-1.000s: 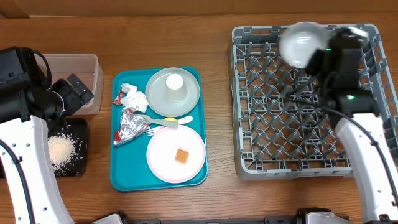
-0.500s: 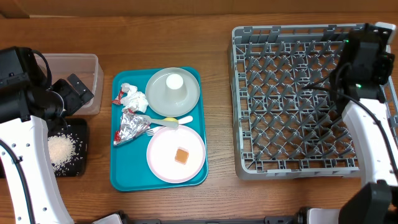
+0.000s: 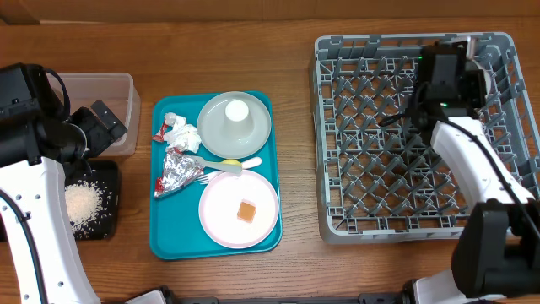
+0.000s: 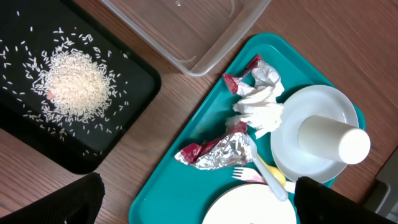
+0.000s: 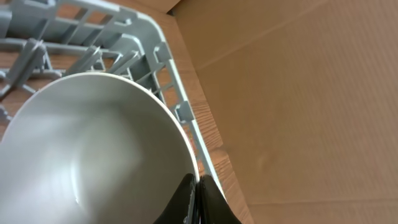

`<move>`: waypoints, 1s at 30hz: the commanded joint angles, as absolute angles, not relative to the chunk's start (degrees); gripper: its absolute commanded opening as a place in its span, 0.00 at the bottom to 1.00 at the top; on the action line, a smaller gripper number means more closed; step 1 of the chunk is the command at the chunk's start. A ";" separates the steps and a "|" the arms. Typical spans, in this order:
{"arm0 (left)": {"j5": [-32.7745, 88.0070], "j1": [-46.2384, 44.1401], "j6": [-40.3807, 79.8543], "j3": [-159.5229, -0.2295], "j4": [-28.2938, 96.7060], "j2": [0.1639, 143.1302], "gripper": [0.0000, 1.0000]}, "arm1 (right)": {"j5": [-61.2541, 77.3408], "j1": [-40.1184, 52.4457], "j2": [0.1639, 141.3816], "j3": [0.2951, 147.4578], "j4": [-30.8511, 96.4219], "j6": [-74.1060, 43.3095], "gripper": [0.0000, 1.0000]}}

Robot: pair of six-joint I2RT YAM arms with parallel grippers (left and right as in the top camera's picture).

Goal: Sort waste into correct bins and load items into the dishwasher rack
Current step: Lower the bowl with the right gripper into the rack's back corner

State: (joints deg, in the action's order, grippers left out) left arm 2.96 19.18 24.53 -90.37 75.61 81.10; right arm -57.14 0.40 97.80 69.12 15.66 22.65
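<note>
one bowl point(image 5: 93, 149) in right pincer point(image 5: 195, 190), hidden overhead

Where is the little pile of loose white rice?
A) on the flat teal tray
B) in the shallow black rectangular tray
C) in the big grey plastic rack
B: the loose white rice lies heaped in the shallow black rectangular tray, not on the teal tray or in the rack.

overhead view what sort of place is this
Likely a staged dish-clearing station on a wooden table: a grey dishwasher rack, a teal tray with plates and waste, and a black tray holding rice.
</note>
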 commanded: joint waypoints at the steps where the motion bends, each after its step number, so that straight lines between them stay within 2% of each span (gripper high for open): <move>1: 2.98 19.27 25.34 -91.35 75.68 80.55 1.00 | -59.99 0.84 98.83 70.50 15.29 23.90 0.04; 15: 2.98 19.27 25.34 -91.35 75.66 80.55 1.00 | -59.92 10.13 98.83 70.48 16.71 23.40 0.04; 22: 2.98 19.27 25.34 -91.35 75.66 80.55 1.00 | -61.12 11.51 98.89 70.48 17.98 22.81 0.04; 25: 2.98 19.27 25.34 -91.35 75.66 80.55 1.00 | -64.14 11.20 98.87 70.48 13.89 27.24 0.04; 30: 2.98 19.27 25.34 -91.35 75.66 80.55 1.00 | -68.31 9.65 98.89 70.48 0.49 42.96 0.04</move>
State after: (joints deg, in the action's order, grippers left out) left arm 2.96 19.18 24.51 -90.37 75.61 81.10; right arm -64.60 10.94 99.07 69.38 3.55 32.01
